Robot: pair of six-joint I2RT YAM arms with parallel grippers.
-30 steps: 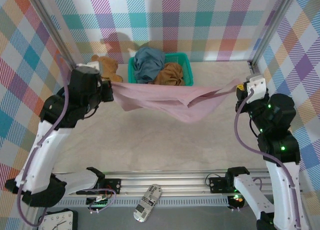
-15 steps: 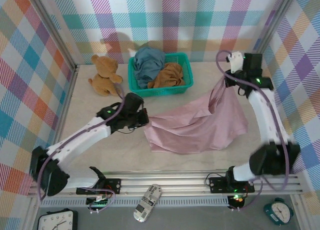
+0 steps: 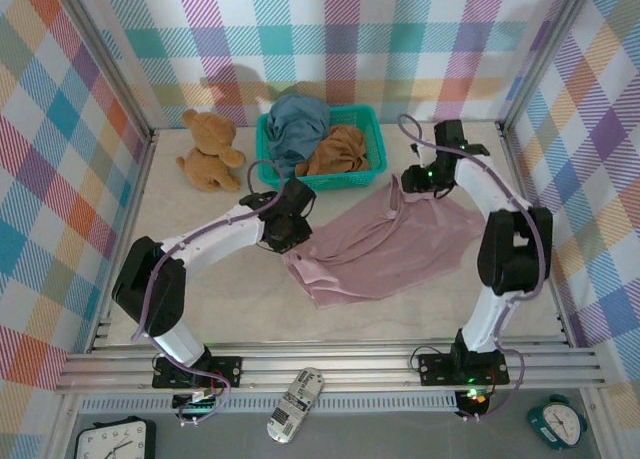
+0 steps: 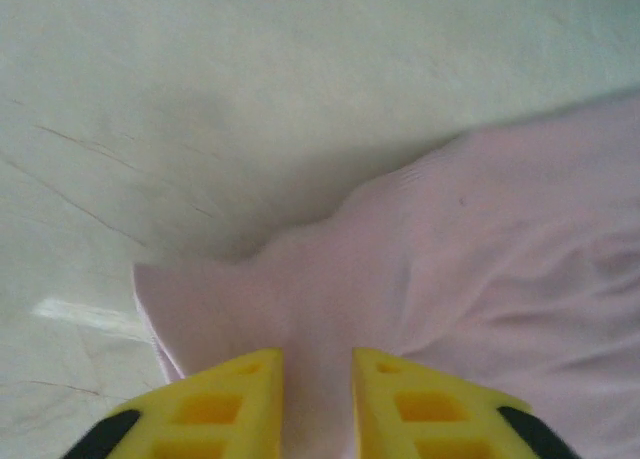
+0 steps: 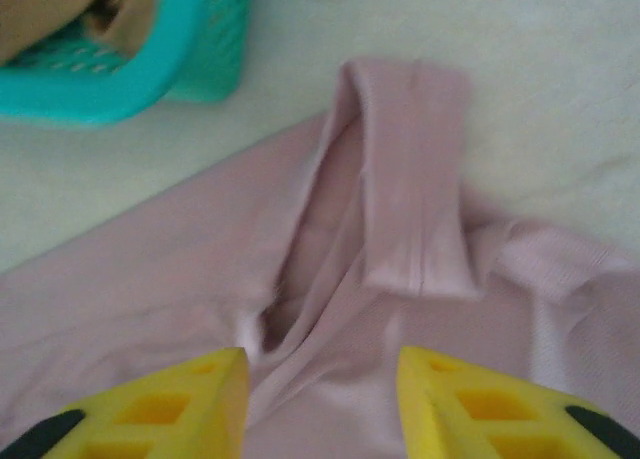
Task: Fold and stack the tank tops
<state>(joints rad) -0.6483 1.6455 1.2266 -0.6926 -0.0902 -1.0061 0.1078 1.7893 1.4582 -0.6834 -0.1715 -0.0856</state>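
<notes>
Lying on the table right of centre, the pink top is seen spread out but wrinkled. One second ago it was stretched in the air between the two grippers, and half a second ago it was being lowered. Since then it has been let go. The jaws of the left gripper are parted a little over the far left corner of the cloth, and those of the right gripper are parted wide over a strap at the far right edge. Nothing is held by either one.

It is judged that the laying-out step is finished and that folding can be started, though some smoothing may be needed first.

Three tops are counted. The pink one is on the table, while the blue top and the brown top are in the one basket at the far side. One bear is seen left of the basket.
</notes>
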